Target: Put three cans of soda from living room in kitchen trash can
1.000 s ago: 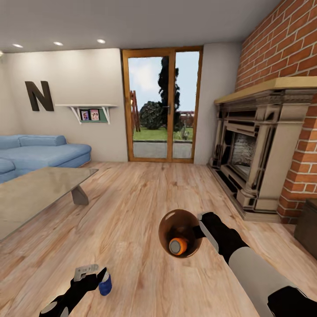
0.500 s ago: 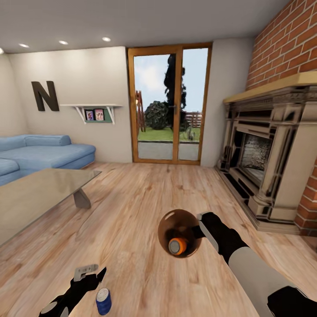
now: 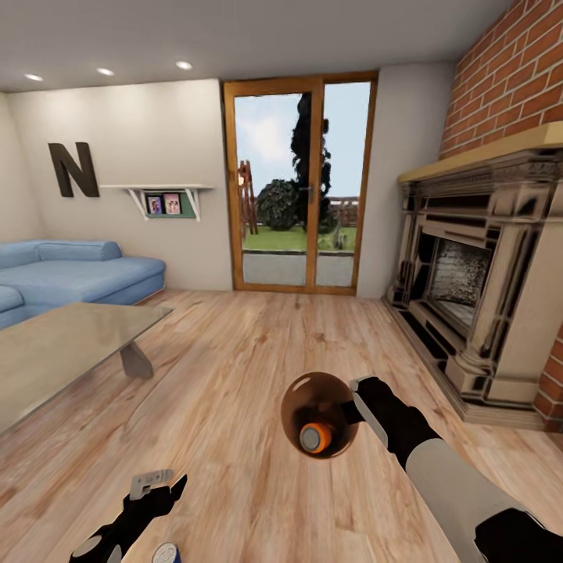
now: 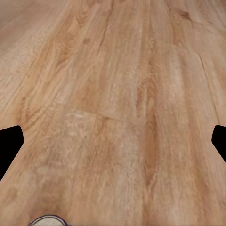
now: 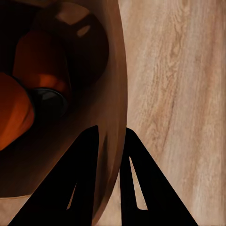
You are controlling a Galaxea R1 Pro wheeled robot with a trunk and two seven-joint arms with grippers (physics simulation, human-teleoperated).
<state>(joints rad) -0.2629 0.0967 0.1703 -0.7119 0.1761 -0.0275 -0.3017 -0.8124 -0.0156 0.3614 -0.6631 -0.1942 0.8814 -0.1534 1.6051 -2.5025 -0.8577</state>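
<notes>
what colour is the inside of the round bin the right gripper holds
Shiny brown-copper inside the round bin, with an orange soda can in it; the head view shows it best.

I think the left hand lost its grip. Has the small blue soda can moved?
Yes. The small blue soda can has dropped away from the open left hand, down toward the wood floor.

- I see the round bin (image 3: 319, 413) shiny brown-copper inside, with two orange soda cans (image 5: 37, 89) in it, one showing a grey metal top.
- My right hand (image 5: 110, 136) is black, its forearm pale grey.
- My left hand (image 3: 160, 489) is black with a grey piece.
- The blue soda can (image 3: 166, 554) has a grey top.
- Wooden plank floor (image 3: 234, 367): light honey-brown grain.
- Corner sofa (image 3: 74, 272): blue.
- Brick fireplace wall (image 3: 508, 78): red-orange, pale mortar lines.
- Wall letter N (image 3: 73, 169): dark brown.
</notes>
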